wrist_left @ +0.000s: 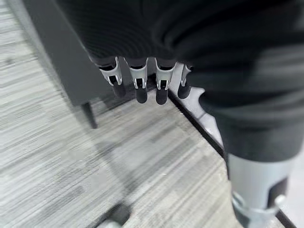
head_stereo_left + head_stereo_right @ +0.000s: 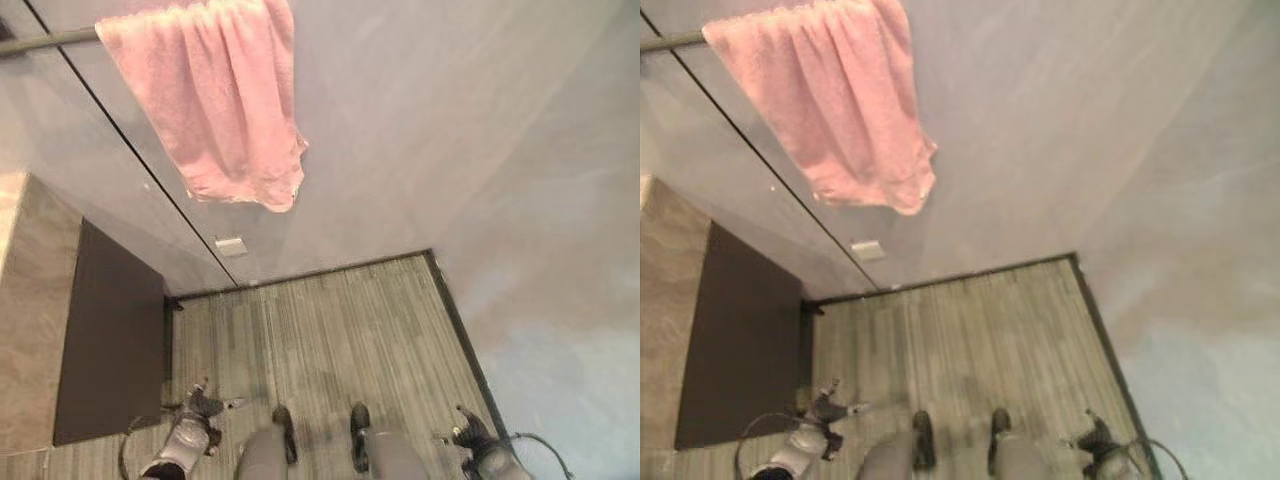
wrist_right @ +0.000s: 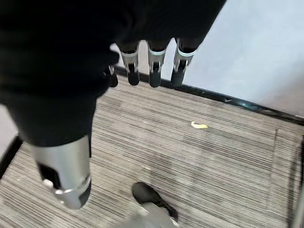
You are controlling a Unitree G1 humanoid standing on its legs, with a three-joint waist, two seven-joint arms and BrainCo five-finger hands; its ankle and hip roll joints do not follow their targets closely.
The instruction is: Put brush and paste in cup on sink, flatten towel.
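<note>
A: Item one, task object and its place?
B: Pink towel (image 2: 215,105), upper left of the left eye view, draped bunched and uneven over a grey rail (image 2: 50,40) on the pale wall (image 2: 450,130).

A: Its relation to the fingers?
B: Well apart. Left hand (image 2: 200,408) sits at the lower left edge, right hand (image 2: 470,432) at the lower right edge, both low over the striped grey floor (image 2: 330,330); the towel hangs far up the frame from both.

A: State of the fingers?
B: Left wrist view: fingers (image 1: 138,83) straight, side by side, slightly spread, holding nothing. Right wrist view: fingers (image 3: 154,66) likewise straight and empty, thumb (image 3: 66,171) set apart.

A: Entries particular to single views?
B: The eye views list the towel, the rail, a dark cabinet panel (image 2: 110,340) at left and a small wall plate (image 2: 231,245). The right wrist view alone lists a small yellow scrap (image 3: 199,125) on the floor.
</note>
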